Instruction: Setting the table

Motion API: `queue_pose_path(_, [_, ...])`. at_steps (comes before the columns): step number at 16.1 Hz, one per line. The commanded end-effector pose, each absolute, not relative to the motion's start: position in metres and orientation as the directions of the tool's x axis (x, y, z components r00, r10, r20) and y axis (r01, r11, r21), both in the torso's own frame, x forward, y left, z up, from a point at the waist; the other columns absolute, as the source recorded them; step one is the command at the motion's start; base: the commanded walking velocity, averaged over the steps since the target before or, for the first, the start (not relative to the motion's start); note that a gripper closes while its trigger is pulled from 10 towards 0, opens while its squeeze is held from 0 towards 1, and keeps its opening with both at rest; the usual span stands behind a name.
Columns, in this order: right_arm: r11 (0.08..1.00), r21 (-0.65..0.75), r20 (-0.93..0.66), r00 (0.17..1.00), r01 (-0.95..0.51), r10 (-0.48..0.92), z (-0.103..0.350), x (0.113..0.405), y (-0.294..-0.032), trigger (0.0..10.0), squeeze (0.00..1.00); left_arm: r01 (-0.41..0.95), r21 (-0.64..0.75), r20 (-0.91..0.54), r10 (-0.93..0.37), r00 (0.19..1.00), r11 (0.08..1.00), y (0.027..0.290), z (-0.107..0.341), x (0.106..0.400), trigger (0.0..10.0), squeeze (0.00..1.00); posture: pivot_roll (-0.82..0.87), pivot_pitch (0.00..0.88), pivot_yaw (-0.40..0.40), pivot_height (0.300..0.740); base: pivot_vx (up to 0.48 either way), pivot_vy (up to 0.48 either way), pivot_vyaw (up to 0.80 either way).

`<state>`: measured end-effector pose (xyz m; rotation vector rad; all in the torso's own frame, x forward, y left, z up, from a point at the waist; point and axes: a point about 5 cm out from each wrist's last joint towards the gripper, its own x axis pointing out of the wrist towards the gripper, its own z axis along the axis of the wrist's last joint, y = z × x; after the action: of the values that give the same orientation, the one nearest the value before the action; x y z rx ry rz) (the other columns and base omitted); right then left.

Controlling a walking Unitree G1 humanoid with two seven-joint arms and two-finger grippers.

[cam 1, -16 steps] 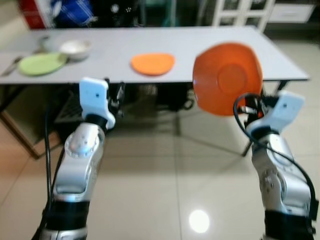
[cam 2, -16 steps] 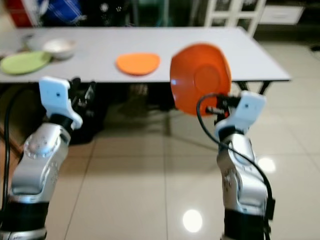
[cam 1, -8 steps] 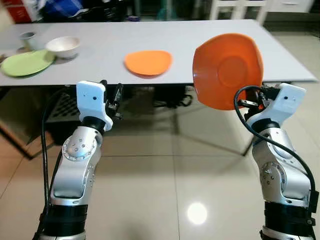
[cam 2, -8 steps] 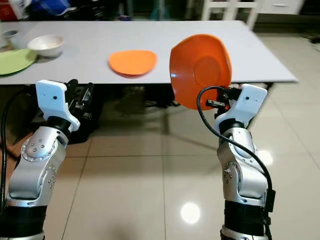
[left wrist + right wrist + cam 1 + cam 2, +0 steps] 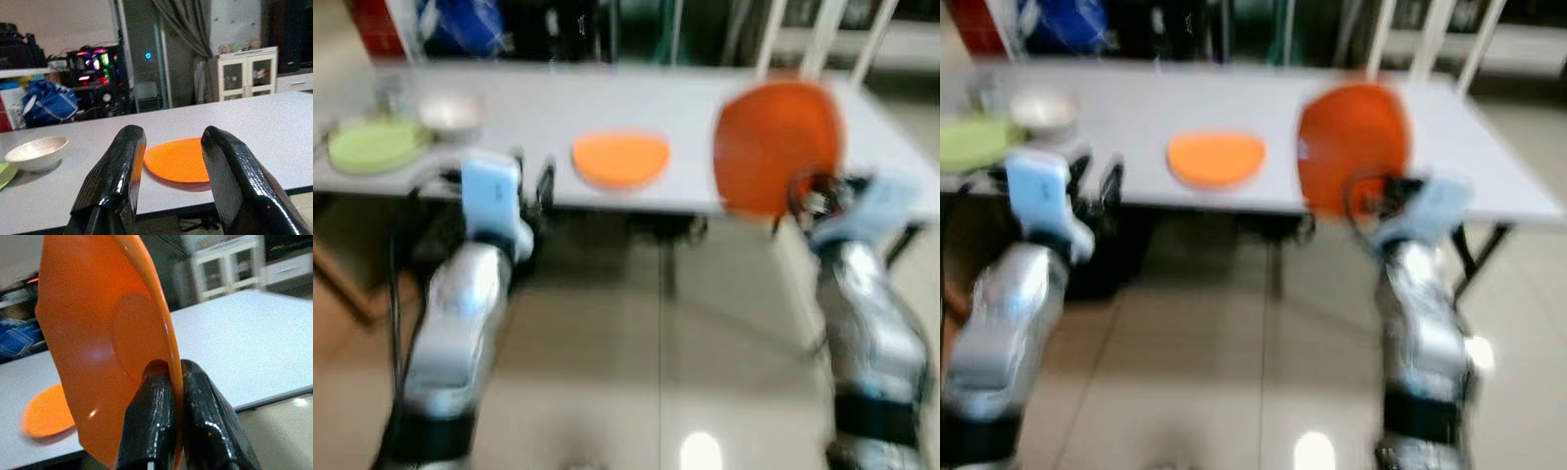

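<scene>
The right end effector stays clamped on the rim of a glossy orange plate, held upright before the worktop. The view now blurs and the worktop looms nearer: an approach, likely. The left end effector hangs apart, empty. Beyond lie a flat orange plate, a white bowl and a green plate.

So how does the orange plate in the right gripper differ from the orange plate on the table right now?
The held orange plate stands on edge, pinched at its rim by the right gripper, in the air at the table's near edge. The orange plate on the table lies flat on the white table, untouched, ahead of the open left gripper. The held one looks darker orange and more angular in outline; the other looks rounder. Both are plain orange with no pattern visible.
</scene>
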<state>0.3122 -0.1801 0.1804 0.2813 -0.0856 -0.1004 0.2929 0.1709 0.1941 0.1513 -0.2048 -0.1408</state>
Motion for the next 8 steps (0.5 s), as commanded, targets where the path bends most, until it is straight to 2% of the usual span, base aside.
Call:
queue_pose_path(1, [0.958, 0.274, 0.116, 0.986, 0.088, -0.123, 0.1905, 0.3104, -0.1857, 10.0, 0.0, 0.146, 0.162, 0.182, -0.175, 0.968, 0.976, 0.1655, 0.1947, 0.2958, 10.0, 0.0, 0.05, 0.0, 0.008, 0.74, 0.48, 0.0, 0.0])
queue_pose_path(4, [0.964, 0.257, 0.111, 0.989, 0.07, -0.102, 0.1909, 0.309, -0.186, 10.0, 0.0, 0.165, 0.168, 0.173, -0.194, 0.966, 0.972, 0.1631, 0.1933, 0.2923, 10.0, 0.0, 0.05, 0.0, 0.011, 0.74, 0.48, 0.0, 0.0])
queue_pose_path(7, [0.964, 0.257, 0.115, 0.987, 0.075, -0.108, 0.1927, 0.3074, -0.186, 10.0, 0.0, 0.177, 0.178, 0.169, -0.208, 0.964, 0.968, 0.1631, 0.1945, 0.2939, 10.0, 0.0, 0.04, 0.0, 0.019, 0.74, 0.48, 0.0, 0.68])
queue_pose_path(8, [0.957, 0.275, 0.118, 0.985, 0.091, -0.127, 0.1929, 0.3067, -0.1883, 10.0, 0.0, 0.18, 0.181, 0.168, -0.211, 0.963, 0.967, 0.163, 0.1947, 0.2942, 10.0, 0.0, 0.04, 0.0, 0.02, 0.74, 0.48, 0.0, 0.0])
